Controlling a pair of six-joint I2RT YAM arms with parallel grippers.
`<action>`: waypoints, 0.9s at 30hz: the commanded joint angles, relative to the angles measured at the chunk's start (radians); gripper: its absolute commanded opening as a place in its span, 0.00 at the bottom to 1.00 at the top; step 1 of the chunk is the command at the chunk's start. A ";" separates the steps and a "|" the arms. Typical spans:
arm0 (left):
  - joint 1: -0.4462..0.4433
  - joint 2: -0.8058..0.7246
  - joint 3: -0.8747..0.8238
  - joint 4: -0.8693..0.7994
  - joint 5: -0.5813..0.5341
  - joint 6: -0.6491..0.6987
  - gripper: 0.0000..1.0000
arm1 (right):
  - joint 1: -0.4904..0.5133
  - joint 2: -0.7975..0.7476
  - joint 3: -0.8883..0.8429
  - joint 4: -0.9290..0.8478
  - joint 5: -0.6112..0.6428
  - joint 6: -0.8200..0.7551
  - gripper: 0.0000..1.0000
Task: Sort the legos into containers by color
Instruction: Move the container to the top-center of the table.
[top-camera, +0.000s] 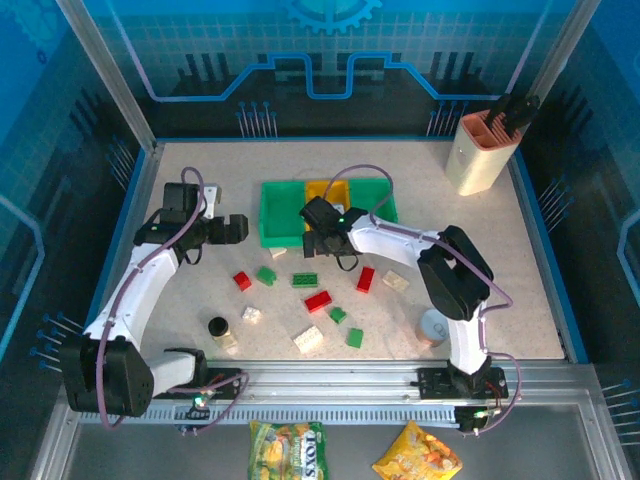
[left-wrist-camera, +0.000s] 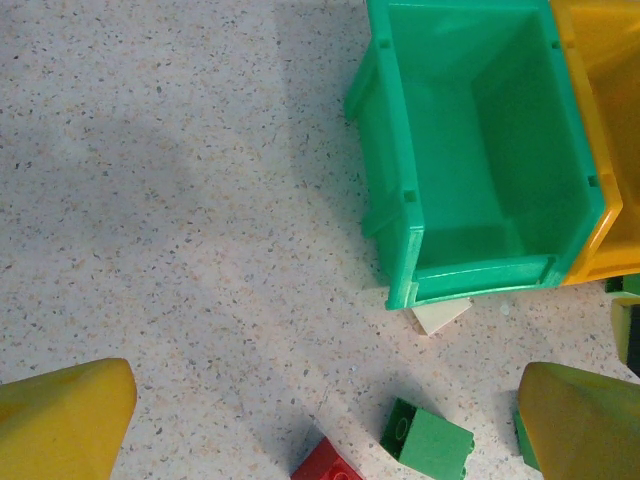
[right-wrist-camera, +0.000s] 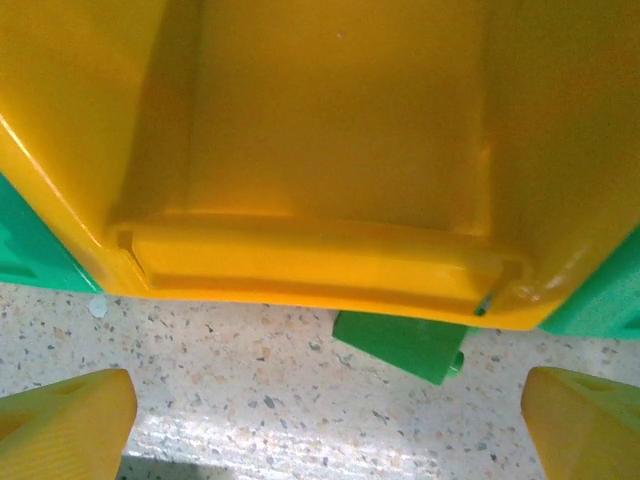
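Note:
Three containers stand side by side: a green bin (top-camera: 282, 218), a yellow bin (top-camera: 330, 192) and a second green bin (top-camera: 378, 200). Red, green and cream legos lie scattered in front, such as a red brick (top-camera: 318, 301) and a green brick (top-camera: 266, 275). My left gripper (top-camera: 238, 228) hangs open left of the green bin (left-wrist-camera: 480, 150), above a green brick (left-wrist-camera: 428, 440), a red brick (left-wrist-camera: 328, 465) and a cream brick (left-wrist-camera: 440, 316). My right gripper (top-camera: 322, 243) is open at the yellow bin's (right-wrist-camera: 330, 150) near wall. A green brick (right-wrist-camera: 405, 345) lies against that wall, just ahead of the fingers.
A black-capped jar (top-camera: 217, 326) stands at the front left among cream bricks. A round tin can (top-camera: 433, 327) sits by the right arm's base. A tall beige holder (top-camera: 482, 150) stands in the back right corner. Raised blue edges border the table.

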 joint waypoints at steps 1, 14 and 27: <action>-0.001 -0.022 -0.008 0.000 0.017 0.015 0.99 | 0.006 0.037 0.047 -0.031 0.016 -0.008 1.00; -0.001 -0.031 -0.010 0.003 0.018 0.013 0.99 | -0.043 0.093 0.109 -0.006 0.022 0.028 1.00; -0.001 -0.038 -0.012 0.000 0.016 0.017 0.99 | -0.063 0.177 0.235 -0.016 0.030 0.020 1.00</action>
